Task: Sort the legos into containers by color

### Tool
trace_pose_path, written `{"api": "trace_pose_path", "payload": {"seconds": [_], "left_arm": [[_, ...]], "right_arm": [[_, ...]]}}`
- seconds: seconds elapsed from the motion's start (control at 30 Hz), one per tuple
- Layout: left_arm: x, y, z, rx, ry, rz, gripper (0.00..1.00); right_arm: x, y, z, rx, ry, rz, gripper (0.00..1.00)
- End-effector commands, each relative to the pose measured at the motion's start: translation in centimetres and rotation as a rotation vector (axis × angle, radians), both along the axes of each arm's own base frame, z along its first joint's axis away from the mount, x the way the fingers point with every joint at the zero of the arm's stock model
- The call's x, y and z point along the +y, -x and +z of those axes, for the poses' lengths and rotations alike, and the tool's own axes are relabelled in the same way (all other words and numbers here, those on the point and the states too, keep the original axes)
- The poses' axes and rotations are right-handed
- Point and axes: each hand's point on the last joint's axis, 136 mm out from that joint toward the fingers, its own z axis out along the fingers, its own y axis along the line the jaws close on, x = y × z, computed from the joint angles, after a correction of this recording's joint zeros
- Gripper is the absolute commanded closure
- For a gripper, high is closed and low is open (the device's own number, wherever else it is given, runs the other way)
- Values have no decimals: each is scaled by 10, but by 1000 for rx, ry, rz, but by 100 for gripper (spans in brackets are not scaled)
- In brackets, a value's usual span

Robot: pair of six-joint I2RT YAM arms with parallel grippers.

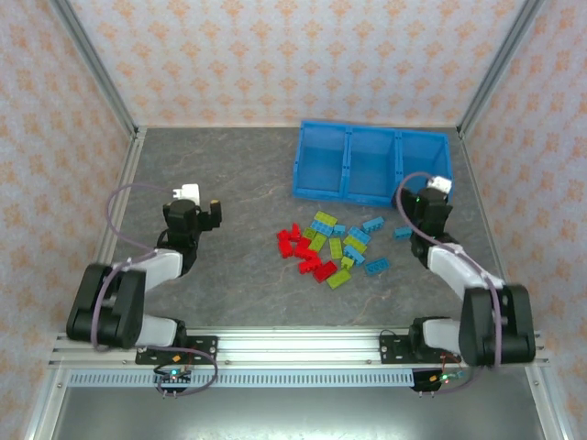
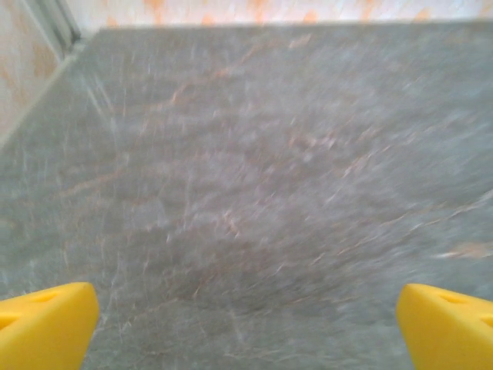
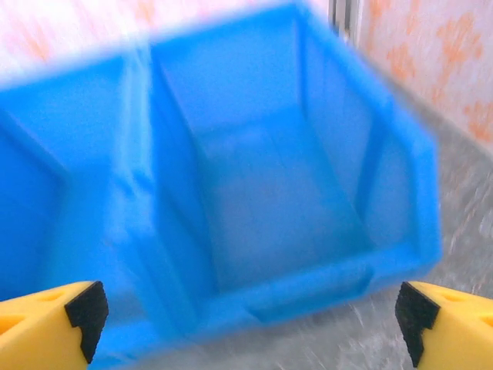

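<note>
top external: legos (image 1: 330, 246) lie loose in a mixed heap on the table (image 1: 229, 266) just in front of the empty containers (image 1: 371, 163); left gripper (image 2: 246, 327) and right gripper (image 3: 246, 320) both spread wide, holding nothing; legos judged light, rigid, slick, so pinch across the flat side walls.

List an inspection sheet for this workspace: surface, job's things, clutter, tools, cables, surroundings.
Surface: grey marbled table, flat, no spills seen.
Job's things: legos, red, yellow-green and light blue, in a loose mixed pile in front of the blue bin; all lie outside its three compartments.
Clutter: nothing seen.
Tools: left tool open over bare table, holding nothing; right tool open, facing the bin's right-hand compartment, holding nothing.
Cables: left cable and right cable loop free beside their arms, clear of the bricks.
Surroundings: patterned wall panels, metal frame posts, mounting rail.
</note>
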Motion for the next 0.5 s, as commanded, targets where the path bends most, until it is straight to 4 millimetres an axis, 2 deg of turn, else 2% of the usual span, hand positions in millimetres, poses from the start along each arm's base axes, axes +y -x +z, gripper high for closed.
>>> {"api": "trace_pose_path", "payload": {"seconds": [0.0,0.07,0.13,0.23,0.3,0.37,0.47], "left_arm": [[-14,10,60,-54,31,5,0],[-41,19,89,-58,112,-81,0],[-79,31,122,-67,155,-232,0],[-128,55,155,-14,124,-460,0],[-163,81,169,53,58,-665,0],[-191,111,173,118,-13,-880,0],[-219,159,170,197,-106,-1171,0]], "right_arm": [[11,49,3,194,-257,-111,2],[28,66,5,287,-348,-83,2],[48,80,2,375,-399,-28,3],[70,93,-6,506,-423,52,6],[77,99,-17,595,-399,66,7],[77,101,-30,651,-375,52,7],[79,98,-50,711,-385,31,7]]}}
